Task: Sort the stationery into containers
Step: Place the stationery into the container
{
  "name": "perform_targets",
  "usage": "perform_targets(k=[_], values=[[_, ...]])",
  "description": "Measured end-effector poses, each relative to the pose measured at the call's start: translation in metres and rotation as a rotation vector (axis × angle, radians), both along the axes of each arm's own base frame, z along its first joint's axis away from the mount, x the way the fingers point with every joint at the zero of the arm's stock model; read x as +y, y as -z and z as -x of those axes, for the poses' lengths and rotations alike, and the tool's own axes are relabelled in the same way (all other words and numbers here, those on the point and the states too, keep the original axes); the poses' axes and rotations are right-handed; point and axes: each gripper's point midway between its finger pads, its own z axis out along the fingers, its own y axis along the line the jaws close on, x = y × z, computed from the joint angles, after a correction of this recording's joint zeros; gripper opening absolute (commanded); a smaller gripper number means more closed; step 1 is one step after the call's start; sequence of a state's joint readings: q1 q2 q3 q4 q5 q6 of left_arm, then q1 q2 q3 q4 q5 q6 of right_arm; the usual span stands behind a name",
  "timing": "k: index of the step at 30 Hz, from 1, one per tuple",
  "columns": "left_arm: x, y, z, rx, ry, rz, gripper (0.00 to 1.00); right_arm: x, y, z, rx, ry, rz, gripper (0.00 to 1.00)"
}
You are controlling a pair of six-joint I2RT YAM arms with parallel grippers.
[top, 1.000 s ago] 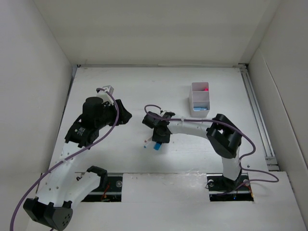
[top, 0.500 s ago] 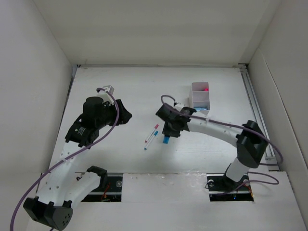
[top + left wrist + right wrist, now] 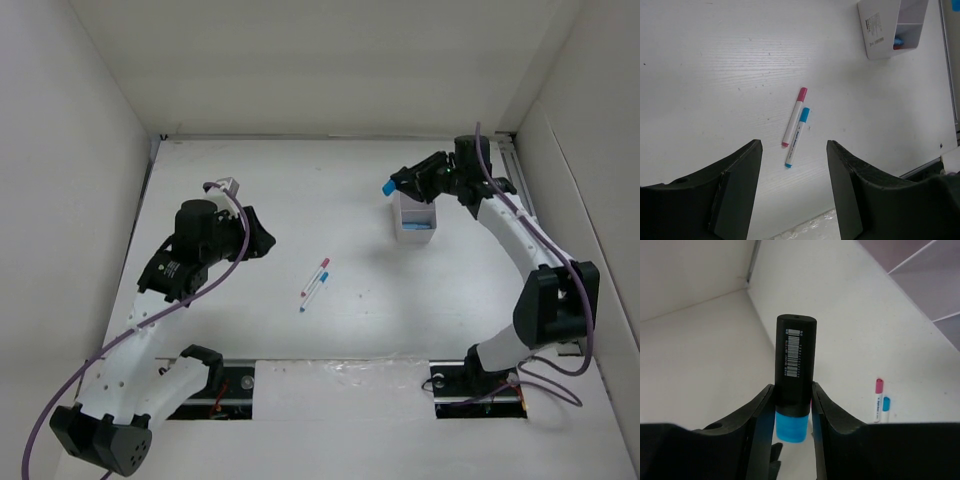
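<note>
Black fingers (image 3: pixel 760 415) of the right gripper (image 3: pixel 792 410) are clamped on a black marker (image 3: pixel 796 375) with a blue end, one on each side of the barrel. It is held in the air by the far end of the white container (image 3: pixel 398 215). The left gripper (image 3: pixel 795 145) hangs with its jaws apart, gripping nothing, above two white pens (image 3: pixel 794 123) lying side by side on the table (image 3: pixel 300 190).
</note>
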State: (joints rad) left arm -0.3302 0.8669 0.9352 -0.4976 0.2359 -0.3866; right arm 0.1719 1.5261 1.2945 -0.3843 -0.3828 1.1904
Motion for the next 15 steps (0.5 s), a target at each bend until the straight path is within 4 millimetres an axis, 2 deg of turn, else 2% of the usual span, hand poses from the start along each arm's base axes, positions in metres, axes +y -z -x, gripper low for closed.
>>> perform_targets(k=[6,15], values=[[0.000,0.000,0.000,0.000,0.000,0.000,0.51,-0.019,0.027,-0.019,0.102,0.050,-0.170,0.11],[0.000,0.000,0.000,-0.001,0.000,0.000,0.51,-0.038,0.015,-0.038,0.078,0.105,-0.296,0.11]])
